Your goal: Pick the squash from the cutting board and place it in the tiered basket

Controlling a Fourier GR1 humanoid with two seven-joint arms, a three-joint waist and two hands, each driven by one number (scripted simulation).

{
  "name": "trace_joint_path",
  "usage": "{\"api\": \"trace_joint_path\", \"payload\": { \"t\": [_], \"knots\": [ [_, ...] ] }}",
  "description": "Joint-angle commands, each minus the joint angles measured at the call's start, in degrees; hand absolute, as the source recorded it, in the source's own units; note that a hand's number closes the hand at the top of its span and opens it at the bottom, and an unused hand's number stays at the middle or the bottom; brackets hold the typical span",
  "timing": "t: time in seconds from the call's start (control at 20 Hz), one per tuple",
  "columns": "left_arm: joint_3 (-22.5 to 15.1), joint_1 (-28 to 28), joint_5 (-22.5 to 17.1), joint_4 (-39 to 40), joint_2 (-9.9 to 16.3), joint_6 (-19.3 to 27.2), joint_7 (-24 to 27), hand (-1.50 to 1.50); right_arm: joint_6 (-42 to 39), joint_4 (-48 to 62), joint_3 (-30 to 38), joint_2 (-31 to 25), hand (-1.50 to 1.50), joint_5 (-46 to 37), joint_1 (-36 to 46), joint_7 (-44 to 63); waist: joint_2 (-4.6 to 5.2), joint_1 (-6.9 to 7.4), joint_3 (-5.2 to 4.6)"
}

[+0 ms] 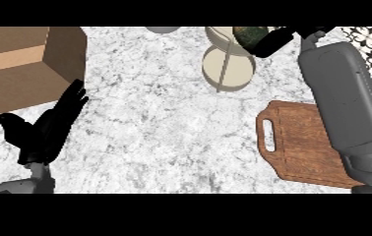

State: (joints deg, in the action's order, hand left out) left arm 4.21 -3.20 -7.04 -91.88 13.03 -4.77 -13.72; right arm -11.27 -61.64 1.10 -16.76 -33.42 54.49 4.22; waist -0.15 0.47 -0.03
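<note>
A dark green squash (249, 34) shows at the top, over the upper tier of the cream tiered basket (227, 69). My right hand (274, 40) is curled round the squash from the right, with the grey forearm stretching up over the wooden cutting board (305, 141). Nothing lies on the visible part of the board. The basket's lower tier shows as a round cream dish with a thin centre pole. My left hand (51, 124) rests open at the lower left, fingers pointing up.
A brown cardboard-coloured box (36, 65) stands at the upper left, close to the left hand. A grey rounded object (162, 29) peeks in at the top edge. White marbled counter (152, 117) spans the middle.
</note>
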Motion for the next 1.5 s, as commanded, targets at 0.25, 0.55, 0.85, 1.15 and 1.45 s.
{"api": "trace_joint_path", "payload": {
  "t": [0.25,0.55,0.85,1.15,1.45],
  "knots": [
    [-0.95,-0.27,1.41,0.9,-2.12,0.12,1.33,0.0,11.11,10.09,-1.99,5.72,1.5,-7.33,1.67,-2.7,0.41,0.57,0.01],
    [-0.55,-3.72,1.86,1.7,-1.96,1.11,-1.67,0.0,20.29,14.77,4.24,8.42,1.5,-4.66,5.51,-5.89,0.53,0.89,0.05],
    [-0.39,-4.39,2.35,3.98,-2.49,0.29,0.6,0.0,24.95,28.01,5.05,9.67,-1.5,-6.12,11.0,-12.29,0.72,1.06,0.02],
    [-0.6,-1.68,3.53,2.96,-3.15,0.45,2.13,0.0,25.64,30.44,8.67,9.62,-1.5,-2.53,12.71,-15.14,0.51,0.74,0.02],
    [2.36,-3.76,1.76,5.87,-0.54,-1.79,2.98,0.0,23.04,29.65,16.1,10.3,-1.5,6.58,14.47,-14.1,0.47,0.4,0.02]
  ]
}}
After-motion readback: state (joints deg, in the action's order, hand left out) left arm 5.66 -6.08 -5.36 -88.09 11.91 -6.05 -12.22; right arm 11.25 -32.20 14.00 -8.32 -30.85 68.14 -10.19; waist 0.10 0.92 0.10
